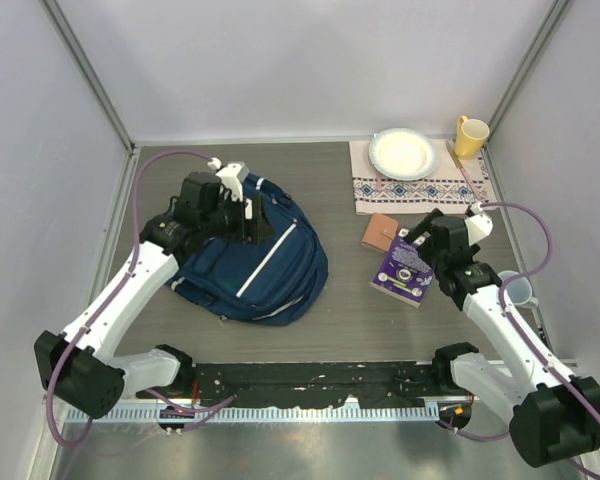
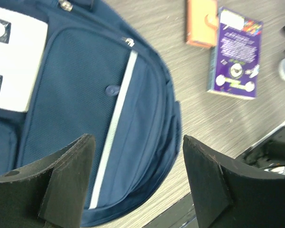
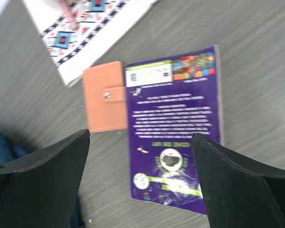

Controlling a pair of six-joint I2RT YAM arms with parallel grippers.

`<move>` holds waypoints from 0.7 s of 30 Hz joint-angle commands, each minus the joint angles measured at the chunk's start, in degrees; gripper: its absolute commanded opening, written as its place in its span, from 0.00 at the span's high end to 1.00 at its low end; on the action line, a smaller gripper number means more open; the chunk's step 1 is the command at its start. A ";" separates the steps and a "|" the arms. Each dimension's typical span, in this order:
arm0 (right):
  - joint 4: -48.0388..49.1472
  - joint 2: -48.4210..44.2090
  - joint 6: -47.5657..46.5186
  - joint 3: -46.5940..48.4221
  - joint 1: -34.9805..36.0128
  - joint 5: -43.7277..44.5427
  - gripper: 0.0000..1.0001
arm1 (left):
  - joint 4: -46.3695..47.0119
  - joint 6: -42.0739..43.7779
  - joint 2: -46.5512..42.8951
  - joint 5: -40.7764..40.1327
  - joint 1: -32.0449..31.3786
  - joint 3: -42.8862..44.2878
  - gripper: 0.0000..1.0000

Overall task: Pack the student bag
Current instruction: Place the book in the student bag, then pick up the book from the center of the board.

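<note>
My left claw (image 2: 137,140) hangs over the student bag (image 2: 76,95), jaws spread wide with nothing between them; the navy fabric and its pale stripe lie straight below the gap; the bag runs off the top and left edges of the wrist view, so I cannot tell whether its main opening is zipped; from above, the arm covers the bag's far corner. My right claw (image 3: 140,137) is also wide open and empty; directly beneath it lies a purple book (image 3: 173,123), one near corner hidden behind a finger, its print too blurred to read; an orange-brown wallet (image 3: 103,95) sits just beside the book, touching or barely apart, I cannot tell which. Beyond this claw a patterned cloth (image 3: 80,28) is cut off by the frame; a sliver of blue bag peeks from behind the other finger.
</note>
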 commanded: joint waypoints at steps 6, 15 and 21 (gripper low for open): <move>-6.18 -0.97 4.17 -3.83 -8.63 -1.50 0.05 | 19.30 -7.86 12.05 4.91 -10.64 6.61 0.21; 0.23 3.43 1.62 -9.89 -17.15 -12.21 0.06 | 27.66 -12.71 34.53 7.72 -18.11 15.40 0.21; 6.47 6.15 0.30 -13.24 -18.39 -17.84 0.14 | 30.73 -15.34 43.52 8.08 -21.19 18.22 0.22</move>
